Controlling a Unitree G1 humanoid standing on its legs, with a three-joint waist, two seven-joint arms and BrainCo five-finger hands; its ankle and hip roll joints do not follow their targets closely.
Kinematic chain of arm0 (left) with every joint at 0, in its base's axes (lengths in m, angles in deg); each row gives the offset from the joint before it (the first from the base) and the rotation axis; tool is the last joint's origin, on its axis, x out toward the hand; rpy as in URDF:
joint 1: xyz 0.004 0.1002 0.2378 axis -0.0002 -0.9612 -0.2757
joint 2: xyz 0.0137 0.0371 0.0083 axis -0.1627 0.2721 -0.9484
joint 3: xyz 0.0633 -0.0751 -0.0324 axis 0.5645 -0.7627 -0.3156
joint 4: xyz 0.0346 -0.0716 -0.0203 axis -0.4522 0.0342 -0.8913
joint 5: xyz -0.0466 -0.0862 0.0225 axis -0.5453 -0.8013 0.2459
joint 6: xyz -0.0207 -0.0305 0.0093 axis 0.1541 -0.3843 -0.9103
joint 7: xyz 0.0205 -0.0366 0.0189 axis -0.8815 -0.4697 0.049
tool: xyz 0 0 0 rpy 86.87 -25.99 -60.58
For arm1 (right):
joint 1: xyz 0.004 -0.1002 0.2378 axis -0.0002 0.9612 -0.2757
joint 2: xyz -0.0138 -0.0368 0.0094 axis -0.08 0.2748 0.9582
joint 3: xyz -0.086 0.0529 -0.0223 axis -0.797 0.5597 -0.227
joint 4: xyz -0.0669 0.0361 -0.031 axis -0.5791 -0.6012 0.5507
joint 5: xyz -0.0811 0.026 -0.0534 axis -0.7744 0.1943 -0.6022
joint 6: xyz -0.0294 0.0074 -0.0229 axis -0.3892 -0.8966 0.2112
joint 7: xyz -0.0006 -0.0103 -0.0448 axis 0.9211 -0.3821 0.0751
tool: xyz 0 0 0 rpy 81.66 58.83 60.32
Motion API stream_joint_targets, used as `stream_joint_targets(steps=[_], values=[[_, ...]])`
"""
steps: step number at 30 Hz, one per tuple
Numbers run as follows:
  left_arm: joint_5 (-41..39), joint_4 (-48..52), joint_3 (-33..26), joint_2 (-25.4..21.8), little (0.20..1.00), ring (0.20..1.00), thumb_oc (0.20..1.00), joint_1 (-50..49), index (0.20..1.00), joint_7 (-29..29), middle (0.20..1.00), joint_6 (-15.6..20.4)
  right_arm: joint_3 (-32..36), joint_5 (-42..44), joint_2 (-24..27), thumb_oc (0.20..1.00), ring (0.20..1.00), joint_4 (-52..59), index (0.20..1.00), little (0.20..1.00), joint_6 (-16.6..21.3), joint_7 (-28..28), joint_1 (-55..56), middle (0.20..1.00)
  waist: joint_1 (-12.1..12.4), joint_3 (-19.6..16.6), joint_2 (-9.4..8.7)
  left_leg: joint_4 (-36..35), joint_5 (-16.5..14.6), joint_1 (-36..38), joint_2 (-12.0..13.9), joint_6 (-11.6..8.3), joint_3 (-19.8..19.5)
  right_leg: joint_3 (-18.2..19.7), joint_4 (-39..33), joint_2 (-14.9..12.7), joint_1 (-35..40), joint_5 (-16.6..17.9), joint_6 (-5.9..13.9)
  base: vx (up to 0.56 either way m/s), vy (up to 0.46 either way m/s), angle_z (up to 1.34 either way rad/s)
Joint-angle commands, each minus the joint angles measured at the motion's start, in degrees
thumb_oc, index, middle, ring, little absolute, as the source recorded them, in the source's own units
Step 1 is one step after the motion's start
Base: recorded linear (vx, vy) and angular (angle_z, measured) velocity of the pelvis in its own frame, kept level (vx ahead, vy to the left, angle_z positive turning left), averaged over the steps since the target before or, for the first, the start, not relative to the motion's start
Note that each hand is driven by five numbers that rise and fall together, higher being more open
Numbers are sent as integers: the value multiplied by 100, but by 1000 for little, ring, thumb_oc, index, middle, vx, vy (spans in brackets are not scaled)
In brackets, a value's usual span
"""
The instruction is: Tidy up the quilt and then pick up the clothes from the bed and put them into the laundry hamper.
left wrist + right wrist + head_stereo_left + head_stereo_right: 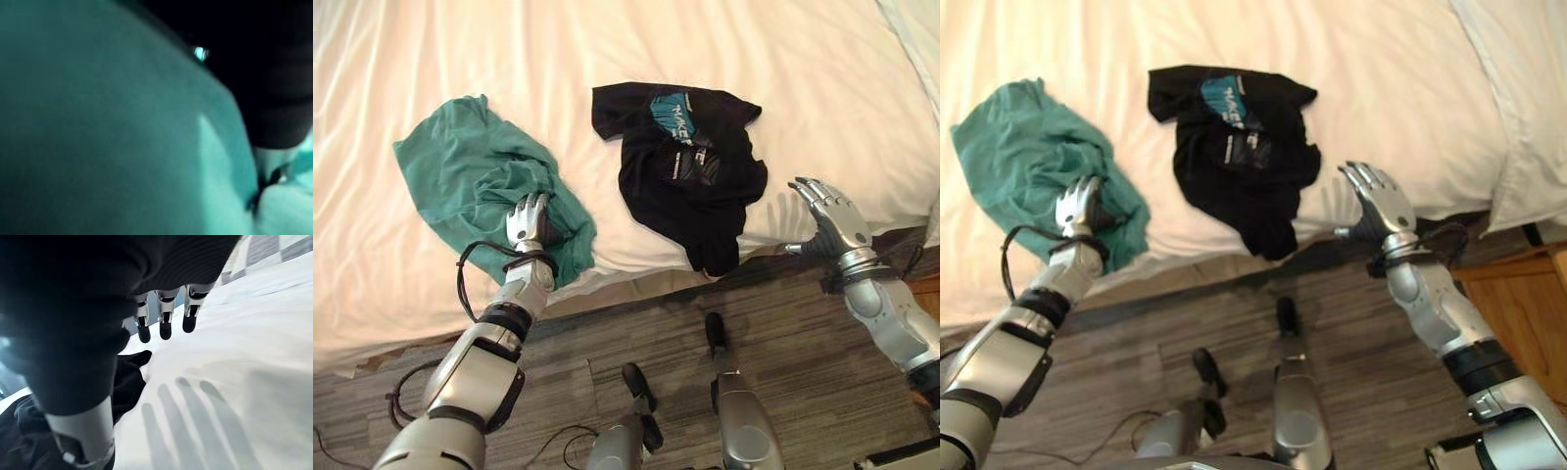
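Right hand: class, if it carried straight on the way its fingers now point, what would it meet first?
Probably the white quilt. The right hand hovers open above the bed's edge, fingers aimed across bare bedding; the black T-shirt lies off to its left side. Depth is uncertain.

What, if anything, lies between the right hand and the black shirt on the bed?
Nothing visible. The right hand hovers open over bare white quilt, beside the black shirt; only quilt lies between them. The left hand rests on the green garment.
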Motion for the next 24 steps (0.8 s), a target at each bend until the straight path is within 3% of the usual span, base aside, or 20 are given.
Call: stream_joint_targets(steps=[1,4,6,10,14,18,19,21,24], values=[[-96,-1033,5,314,200,200,200,-933,200,-428,200,-314,389,62,123,1000,1000,448,1000,1000,148,-174,-353,1000,147,-191,-288,17,-161,21,431,-566,-70,-166,68,-423,283,-758,636,17,-44,13],[-298,-897,-181,578,200,200,200,-1748,200,-413,200,-207,176,0,118,1000,1000,402,1000,1000,73,-108,-727,1000,284,-248,-222,17,-118,22,460,-597,-109,-241,62,-414,350,-776,559,19,-72,9],[-615,-735,-273,678,200,200,200,-2500,200,-369,200,-24,-255,16,47,1000,1000,-74,1000,1000,-22,0,-1309,1000,506,-277,-153,17,-99,59,490,-635,-175,-355,58,-402,480,-838,505,40,-89,22],[-728,-623,-262,621,200,200,200,-2987,200,-364,200,106,-870,79,-18,1000,1000,-928,1000,1000,-69,70,-2095,1000,692,-286,-99,17,-25,-3,510,-678,-279,-477,39,-378,520,-852,456,10,-69,26],[-1178,-392,-285,561,200,200,200,-3361,200,-309,200,346,-1417,254,-242,1000,1000,-2386,1000,1000,-134,156,-2750,1000,973,-265,22,17,72,-202,523,-762,-466,-709,3,-385,514,-872,420,-17,-81,36],[-1556,67,91,639,200,200,200,-3321,200,-418,200,752,-1897,646,-772,1000,1000,-4737,1000,1000,-203,238,-3723,1000,1212,-293,311,17,211,-419,493,-869,-644,-978,-25,-459,497,-911,429,-17,-48,61],[-1570,279,280,675,200,200,200,-3267,200,-480,200,808,-1878,808,-945,959,959,-5256,959,959,-202,278,-3785,959,1257,-329,386,17,243,-474,476,-889,-677,-1047,-25,-493,488,-916,437,12,-4,49],[-1651,877,662,656,200,200,200,-3088,200,-644,200,932,-1826,998,-1128,200,200,-6313,200,200,-347,510,-3909,200,1367,-373,560,17,288,-513,438,-924,-785,-1207,-25,-548,606,-955,459,18,-11,42],[-1711,1375,816,656,200,200,200,-3082,200,-805,200,1008,-1480,1321,-1149,200,200,-6670,200,200,-412,721,-3714,200,1395,-421,632,17,284,-474,408,-924,-909,-1369,-25,-591,793,-1004,465,32,-14,43]])
